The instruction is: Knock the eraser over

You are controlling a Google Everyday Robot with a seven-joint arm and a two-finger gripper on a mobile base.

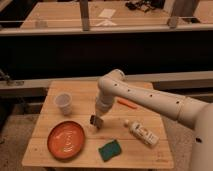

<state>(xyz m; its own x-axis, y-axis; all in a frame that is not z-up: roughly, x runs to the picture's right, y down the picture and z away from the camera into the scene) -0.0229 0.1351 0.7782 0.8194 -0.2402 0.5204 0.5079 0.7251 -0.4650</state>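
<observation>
The gripper (96,120) sits low at the frame's centre, right at the eraser (95,121), a small dark block with the wooden surface (85,92) below. Whether it is spread or pinching, I cannot tell. The tipping step seems in hand; next, a short sideways push.

wooden table (150,152), dark barrier (100,52) behind, gripper (96,121) low over table
</observation>
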